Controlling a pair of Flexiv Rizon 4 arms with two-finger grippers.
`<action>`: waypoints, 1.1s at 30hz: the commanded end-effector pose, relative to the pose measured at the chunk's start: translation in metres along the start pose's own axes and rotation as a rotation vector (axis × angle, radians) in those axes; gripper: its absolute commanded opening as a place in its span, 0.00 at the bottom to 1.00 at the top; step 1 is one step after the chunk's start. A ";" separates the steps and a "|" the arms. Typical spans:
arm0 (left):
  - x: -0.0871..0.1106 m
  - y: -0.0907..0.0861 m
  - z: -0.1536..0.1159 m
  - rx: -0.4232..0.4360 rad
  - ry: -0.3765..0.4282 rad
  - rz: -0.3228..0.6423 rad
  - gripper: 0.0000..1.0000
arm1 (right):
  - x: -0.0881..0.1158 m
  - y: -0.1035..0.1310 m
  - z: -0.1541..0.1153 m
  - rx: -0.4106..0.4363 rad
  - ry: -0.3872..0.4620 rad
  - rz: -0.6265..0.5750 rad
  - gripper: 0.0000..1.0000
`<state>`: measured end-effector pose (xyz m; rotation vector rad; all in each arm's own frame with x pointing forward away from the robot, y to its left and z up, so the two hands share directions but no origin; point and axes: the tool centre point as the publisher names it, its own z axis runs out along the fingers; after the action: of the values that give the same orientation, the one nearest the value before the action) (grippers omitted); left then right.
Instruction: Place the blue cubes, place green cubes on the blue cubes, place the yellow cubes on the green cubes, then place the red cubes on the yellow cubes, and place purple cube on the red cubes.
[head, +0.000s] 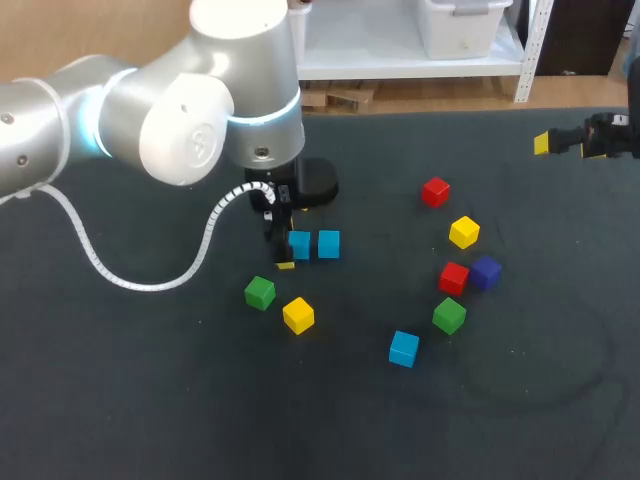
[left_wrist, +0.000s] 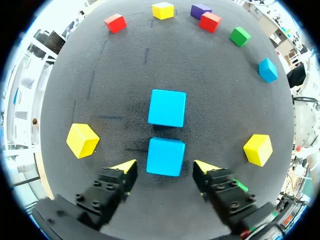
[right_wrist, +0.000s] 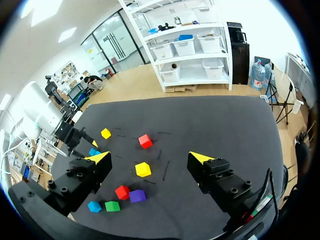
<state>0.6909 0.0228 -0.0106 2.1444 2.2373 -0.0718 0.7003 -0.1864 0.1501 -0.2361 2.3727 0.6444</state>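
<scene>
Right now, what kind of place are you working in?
Probably a robotics lab test bench. There is a dark matted table, small coloured cubes lie loose on it, such as the purple cube, and my left arm hangs over two blue cubes.

Near the middle of the dark bench (head: 150, 400), two cubes stand side by side. The left blue cube (head: 299, 244) sits between the open jaws of the left gripper (left_wrist: 165, 167), with the right blue cube (head: 328, 243) just beside it. A green cube (head: 260, 292) and a yellow cube (head: 298, 314) lie in front of them. A third blue cube (head: 404, 348) lies further right. The right gripper (right_wrist: 150, 158) hangs well apart, over the far right edge.
</scene>
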 end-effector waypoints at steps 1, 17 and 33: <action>0.004 -0.002 -0.011 -0.003 -0.010 0.004 1.00 | 0.000 0.001 0.000 0.005 -0.001 0.001 1.00; 0.045 -0.016 -0.055 -0.100 -0.084 0.229 1.00 | 0.000 0.001 0.000 0.005 -0.001 0.001 1.00; 0.093 -0.026 -0.065 -0.093 -0.239 0.255 1.00 | 0.000 0.001 0.000 0.005 -0.001 0.001 1.00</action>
<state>0.6674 0.1065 0.0471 2.2659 1.8384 -0.1365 0.7003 -0.1864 0.1501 -0.2361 2.3727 0.6444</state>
